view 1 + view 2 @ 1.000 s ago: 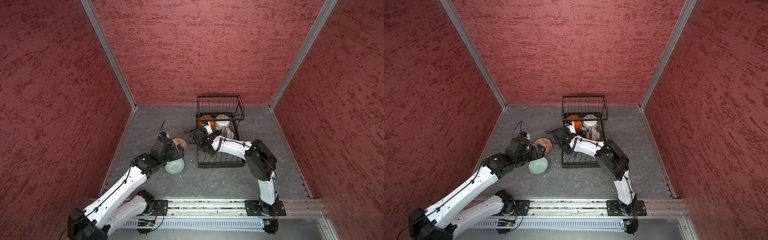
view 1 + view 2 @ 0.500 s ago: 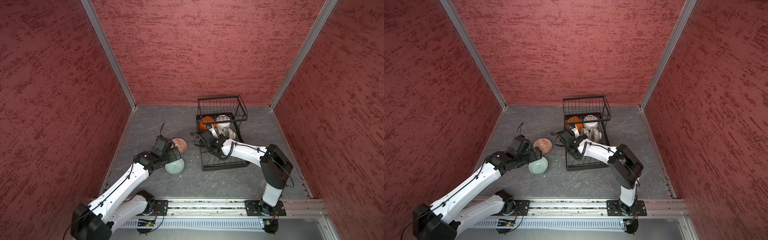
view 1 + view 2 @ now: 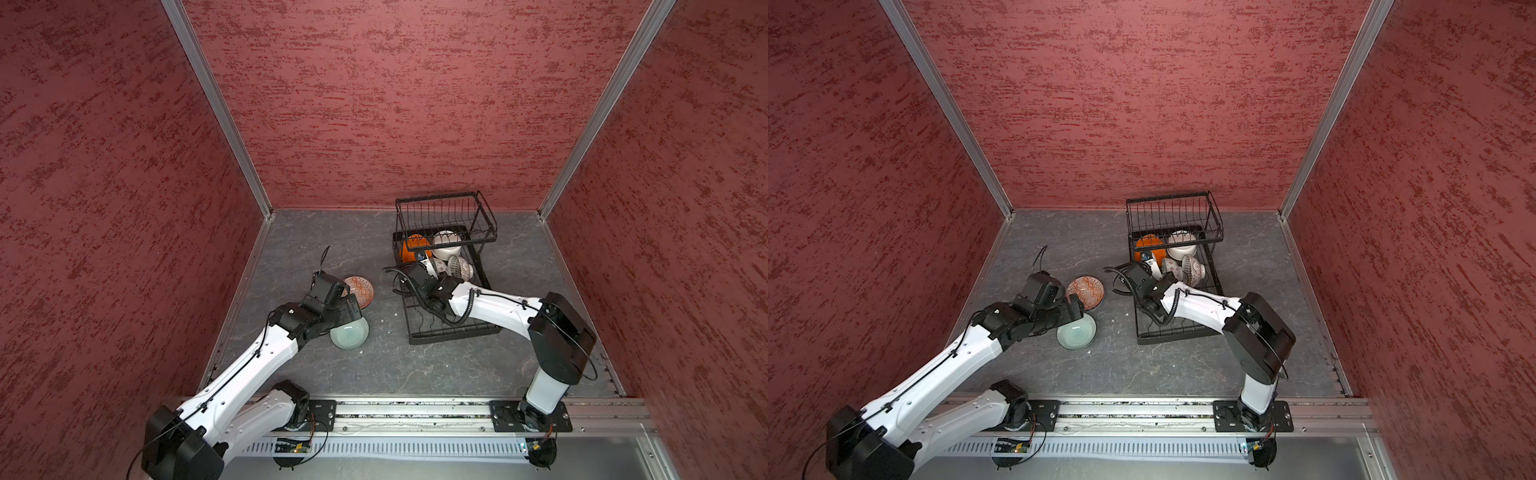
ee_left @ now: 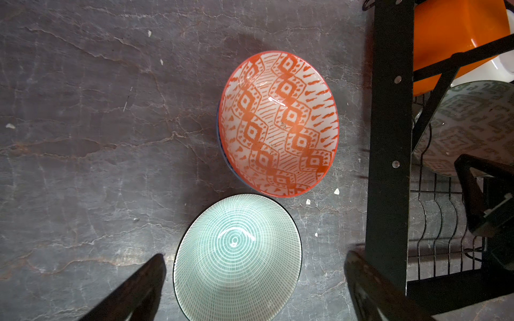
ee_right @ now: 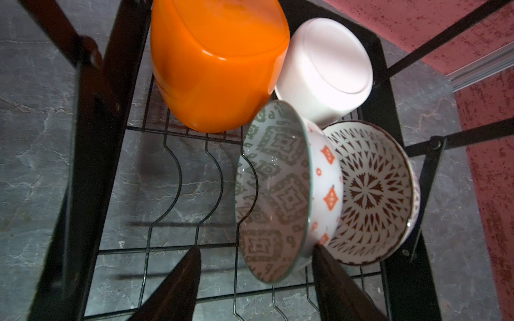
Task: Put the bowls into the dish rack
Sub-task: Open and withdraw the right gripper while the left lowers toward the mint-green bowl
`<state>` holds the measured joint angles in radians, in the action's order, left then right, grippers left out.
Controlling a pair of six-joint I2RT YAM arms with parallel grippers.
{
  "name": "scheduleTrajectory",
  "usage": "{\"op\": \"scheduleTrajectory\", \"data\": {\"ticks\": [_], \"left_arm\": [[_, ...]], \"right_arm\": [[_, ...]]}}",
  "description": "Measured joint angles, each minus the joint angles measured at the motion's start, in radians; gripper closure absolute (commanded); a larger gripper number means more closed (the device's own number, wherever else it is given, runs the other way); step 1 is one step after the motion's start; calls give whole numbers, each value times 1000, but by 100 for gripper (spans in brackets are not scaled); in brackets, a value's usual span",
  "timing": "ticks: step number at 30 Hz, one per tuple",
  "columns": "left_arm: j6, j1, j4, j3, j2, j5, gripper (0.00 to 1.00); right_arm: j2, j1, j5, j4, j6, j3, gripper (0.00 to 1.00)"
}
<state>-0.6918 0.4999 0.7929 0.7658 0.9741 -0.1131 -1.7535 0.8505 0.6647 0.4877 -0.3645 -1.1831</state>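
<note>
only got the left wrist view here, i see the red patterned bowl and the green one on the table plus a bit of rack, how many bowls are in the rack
Observer: four, on the dish rack's lower base: an orange bowl, a white bowl, a grey-patterned bowl and a dark-patterned bowl.
Operator: right gripper holding any
Observer: no, the right gripper is open, its jaws either side of the grey-patterned bowl's lower rim.
Operator: how do the patterned ones sit
Observer: both on edge, the grey-patterned bowl's back nested in the dark-patterned bowl.
</note>
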Motion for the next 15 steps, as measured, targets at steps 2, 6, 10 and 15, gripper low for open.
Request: {"op": "scheduleTrajectory", "data": {"ticks": [2, 6, 10, 15], "left_arm": [[0, 0, 0, 0, 0, 0, 0], [-1, 0, 0, 0, -2, 0, 0], [-5, 0, 0, -1, -7, 0, 0], [-11, 0, 4, -5, -11, -1, 0]], "right_arm": [[7, 0, -5, -17, -9, 17, 35], [26, 0, -12, -56, -20, 48, 34], [55, 3, -35, -89, -21, 80, 34], [104, 5, -48, -103, -20, 107, 33]]}}
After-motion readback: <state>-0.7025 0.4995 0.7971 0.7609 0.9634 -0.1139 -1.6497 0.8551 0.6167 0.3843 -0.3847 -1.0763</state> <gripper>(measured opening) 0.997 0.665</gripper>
